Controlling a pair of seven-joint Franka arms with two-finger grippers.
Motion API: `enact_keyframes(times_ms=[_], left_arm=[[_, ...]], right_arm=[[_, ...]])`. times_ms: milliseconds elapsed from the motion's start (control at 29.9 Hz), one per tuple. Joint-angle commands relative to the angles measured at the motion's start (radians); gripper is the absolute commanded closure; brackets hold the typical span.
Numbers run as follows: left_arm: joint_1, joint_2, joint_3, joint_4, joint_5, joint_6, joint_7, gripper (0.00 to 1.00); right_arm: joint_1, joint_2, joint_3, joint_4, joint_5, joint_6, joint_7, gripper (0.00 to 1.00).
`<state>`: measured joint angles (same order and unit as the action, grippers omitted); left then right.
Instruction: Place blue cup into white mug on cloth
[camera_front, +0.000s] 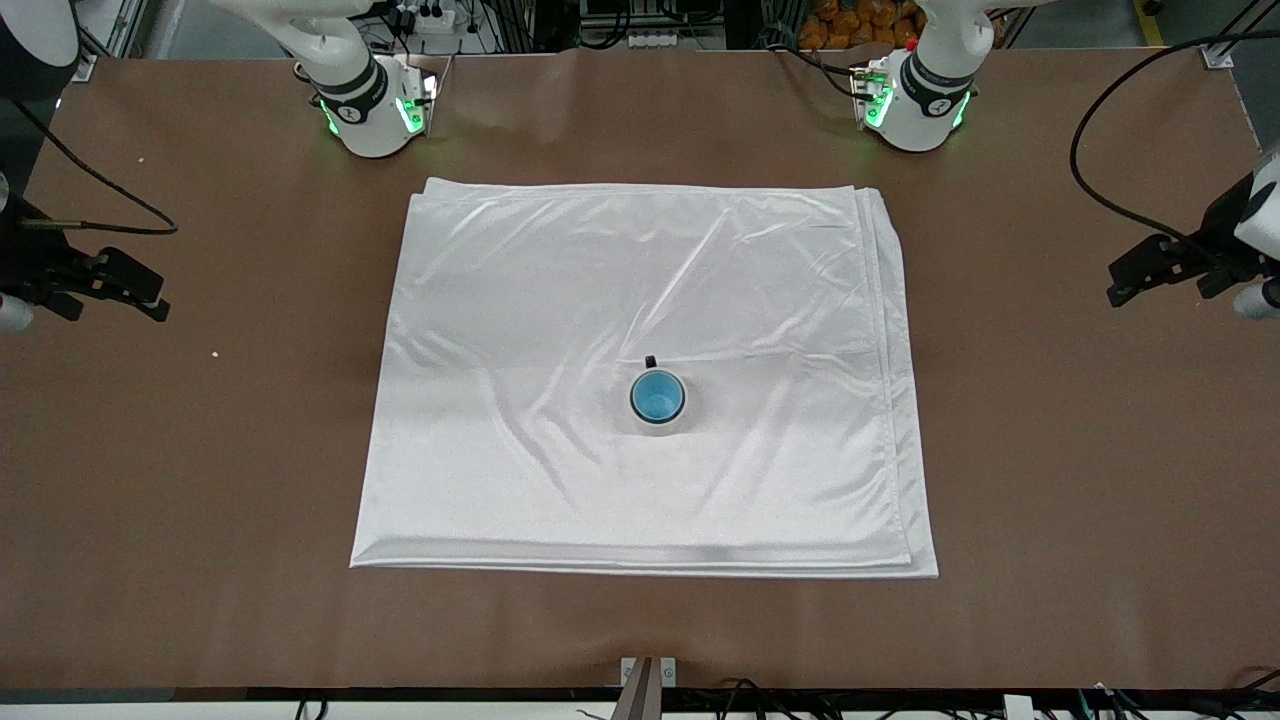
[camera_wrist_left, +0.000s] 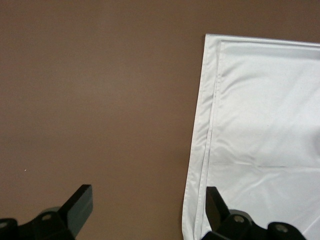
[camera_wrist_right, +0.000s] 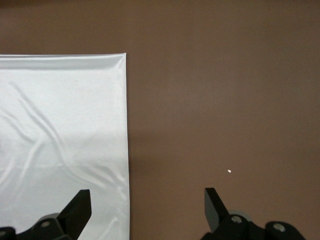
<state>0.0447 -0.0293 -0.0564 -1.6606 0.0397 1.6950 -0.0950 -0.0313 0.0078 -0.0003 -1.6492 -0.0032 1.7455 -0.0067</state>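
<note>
The white cloth (camera_front: 600, 280) lies flat in the middle of the brown table. The white mug (camera_front: 662, 428) stands upright on it, in the cloth's half nearer the front camera, its small dark handle toward the robots' bases. The blue cup (camera_front: 657, 397) sits inside the mug, its bright blue inside showing. My left gripper (camera_front: 1150, 268) is open and empty, above the table off the cloth's edge at the left arm's end (camera_wrist_left: 149, 205). My right gripper (camera_front: 120, 285) is open and empty, above the table at the right arm's end (camera_wrist_right: 147, 207). Each wrist view shows a cloth corner (camera_wrist_left: 265, 110) (camera_wrist_right: 60, 110); the mug is out of view there.
The two arm bases (camera_front: 375, 110) (camera_front: 915, 100) stand at the table's edge farthest from the front camera. A small white speck (camera_front: 215, 354) lies on the bare table toward the right arm's end, also in the right wrist view (camera_wrist_right: 229, 171). A black cable (camera_front: 1110, 150) loops over the left arm's end.
</note>
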Motion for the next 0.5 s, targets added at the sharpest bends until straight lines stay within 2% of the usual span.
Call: enact_keyframes(times_ms=[0,200,468], left_arm=[[-0.002,-0.061,-0.002,-0.034,-0.004,-0.06,0.038,0.0],[-0.003,-0.08,-0.002,-0.028,-0.006,-0.113,0.216,0.0],[-0.002,-0.095,-0.002,-0.028,-0.02,-0.144,0.227,0.0]], right_arm=[[-0.012,0.015,0.014,0.034,0.002,-0.023,-0.012,0.0],[-0.009,0.012,0.013,0.032,0.002,-0.027,-0.012,0.0],[-0.009,0.012,0.014,0.034,0.002,-0.078,-0.018,0.0]])
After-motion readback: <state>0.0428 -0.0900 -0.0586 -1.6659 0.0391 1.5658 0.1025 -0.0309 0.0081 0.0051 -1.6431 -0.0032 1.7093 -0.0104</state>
